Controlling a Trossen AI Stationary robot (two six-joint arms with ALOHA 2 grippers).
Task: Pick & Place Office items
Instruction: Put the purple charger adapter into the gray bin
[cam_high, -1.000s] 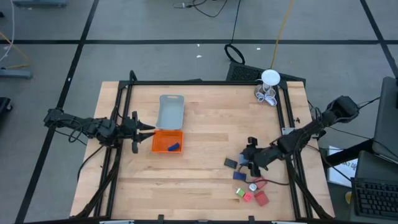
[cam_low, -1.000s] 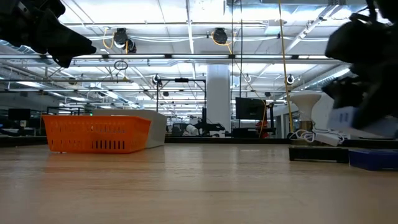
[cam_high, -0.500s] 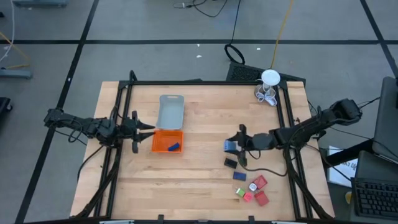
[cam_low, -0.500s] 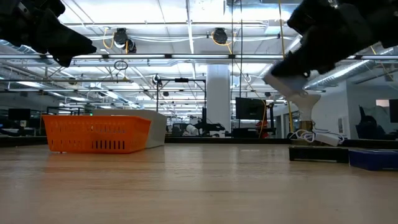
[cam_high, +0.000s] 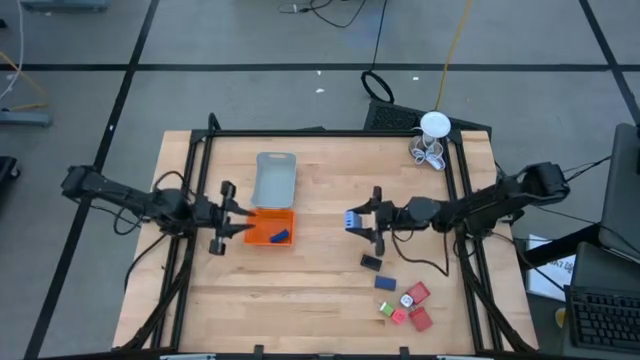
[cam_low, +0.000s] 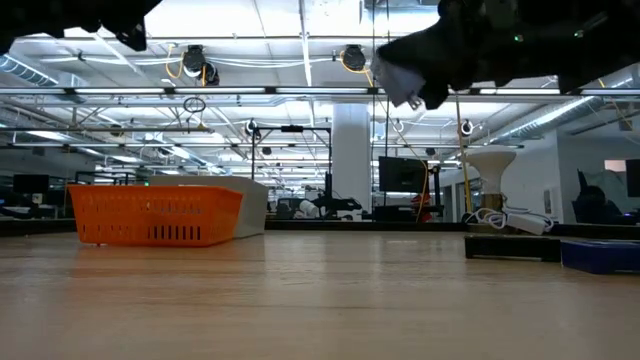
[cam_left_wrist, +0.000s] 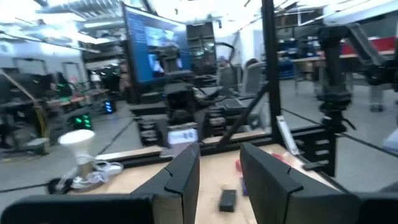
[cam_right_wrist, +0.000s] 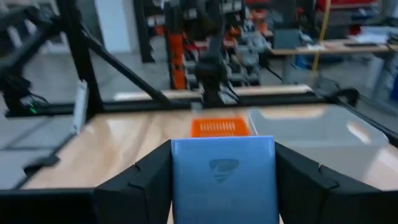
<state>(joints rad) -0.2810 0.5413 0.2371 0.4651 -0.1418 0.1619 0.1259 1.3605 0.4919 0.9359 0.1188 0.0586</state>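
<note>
My right gripper (cam_high: 352, 220) is over the table's middle, shut on a light blue block (cam_right_wrist: 222, 180) and pointing at the orange tray (cam_high: 262, 226). One blue piece (cam_high: 280, 237) lies inside that tray. The other office items lie on the table at the near right: a black piece (cam_high: 371, 263), a blue one (cam_high: 385, 283), then white, green, pink and red ones (cam_high: 420, 319). My left gripper (cam_high: 243, 222) hangs open in the air at the orange tray's left edge and touches nothing. My right gripper pinches the light blue block between its two fingers (cam_right_wrist: 146, 180), one on each of the block's opposite side edges (cam_right_wrist: 177, 186). The fingers come about level from the table's right. The block is lifted clear of the table, well above it in the low view (cam_low: 398, 78).
A grey tray (cam_high: 275, 180) lies just beyond the orange tray. A white round thing with wire loops (cam_high: 433, 127) stands at the far right corner. Black frame rails run along the table's left, far and right edges. Bare wood lies between the trays and the pieces.
My right gripper has risen from the pieces at the near right and swung toward the table's left and far side, carrying the light blue block clear of the table. My left gripper has moved a little toward the orange tray.
</note>
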